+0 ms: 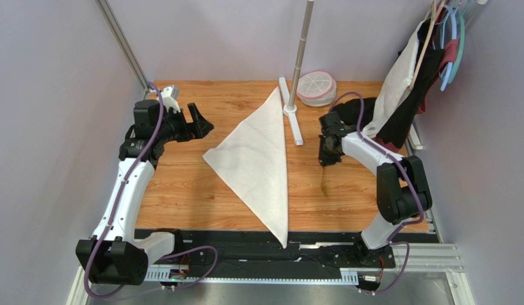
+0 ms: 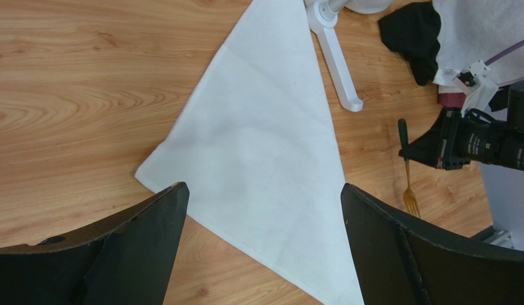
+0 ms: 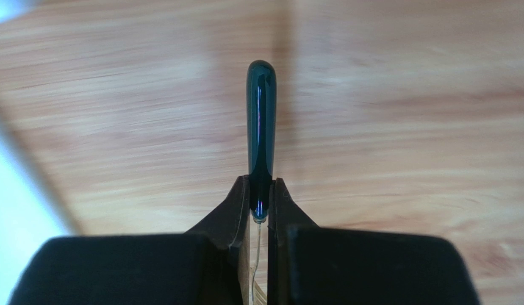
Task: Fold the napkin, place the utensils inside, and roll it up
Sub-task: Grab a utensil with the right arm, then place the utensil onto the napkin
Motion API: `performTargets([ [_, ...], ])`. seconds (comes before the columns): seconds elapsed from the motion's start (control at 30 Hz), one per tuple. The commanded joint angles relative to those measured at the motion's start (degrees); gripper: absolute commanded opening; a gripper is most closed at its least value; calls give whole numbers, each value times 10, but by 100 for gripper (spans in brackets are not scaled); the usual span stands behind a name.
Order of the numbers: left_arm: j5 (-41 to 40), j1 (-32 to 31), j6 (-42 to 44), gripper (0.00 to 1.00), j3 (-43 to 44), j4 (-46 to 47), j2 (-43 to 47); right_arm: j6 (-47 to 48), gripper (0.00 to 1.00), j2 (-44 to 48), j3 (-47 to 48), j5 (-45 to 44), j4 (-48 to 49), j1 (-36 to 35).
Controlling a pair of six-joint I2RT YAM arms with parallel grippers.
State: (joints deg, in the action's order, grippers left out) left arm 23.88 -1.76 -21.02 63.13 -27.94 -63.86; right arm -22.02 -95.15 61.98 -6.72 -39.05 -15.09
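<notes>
The cream-white napkin [image 1: 258, 162] lies folded into a triangle at the middle of the wooden table; it also fills the middle of the left wrist view [image 2: 271, 152]. My right gripper [image 1: 328, 155] is shut on the dark handle of the fork [image 3: 260, 133], to the right of the napkin. The fork's gold tines [image 1: 325, 186] point toward the near edge, and it also shows in the left wrist view [image 2: 407, 178]. My left gripper [image 1: 201, 124] is open and empty, above the table just left of the napkin's left corner.
A white stand [image 1: 294, 117] with a metal pole stands just right of the napkin's far tip. A round white container [image 1: 316, 88] sits just right of it. A black cloth [image 1: 356, 108] and garments on hangers [image 1: 414, 76] are at the back right.
</notes>
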Motion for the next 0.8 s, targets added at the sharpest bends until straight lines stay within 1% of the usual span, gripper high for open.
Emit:
performTargets([
  [0.0, 13, 5, -9, 98, -1, 19, 10, -32, 0, 16, 75, 44, -3, -84],
  [0.03, 14, 6, -9, 98, -2, 19, 12, -34, 0, -11, 118, 37, -29, -113],
  [0.1, 18, 6, -10, 98, -2, 21, 12, -31, 0, -50, 167, -12, -75, -143],
  [0.13, 19, 6, -11, 98, -3, 21, 12, -31, 0, -68, 213, -27, -88, -168],
  [0.17, 21, 6, -11, 98, -3, 22, 13, -35, 0, -108, 239, -41, -101, -178],
  [0.23, 22, 6, -12, 98, -4, 23, 15, -38, 0, -143, 298, -49, -130, -203],
  [0.27, 21, 6, -12, 98, -4, 22, 15, -43, 0, -171, 315, -56, -138, -209],
  [0.33, 21, 7, -12, 98, -4, 22, 16, -46, 0, -200, 348, -57, -159, -226],
  [0.47, 23, 8, -12, 98, -4, 23, 20, -46, 0, -260, 440, -108, -216, -249],
  [0.5, 24, 8, -13, 98, -4, 24, 22, -48, 0, -280, 450, -112, -226, -252],
  [0.77, 32, 10, -17, 98, -5, 27, 27, -68, 0, -352, 546, -173, -308, -269],
])
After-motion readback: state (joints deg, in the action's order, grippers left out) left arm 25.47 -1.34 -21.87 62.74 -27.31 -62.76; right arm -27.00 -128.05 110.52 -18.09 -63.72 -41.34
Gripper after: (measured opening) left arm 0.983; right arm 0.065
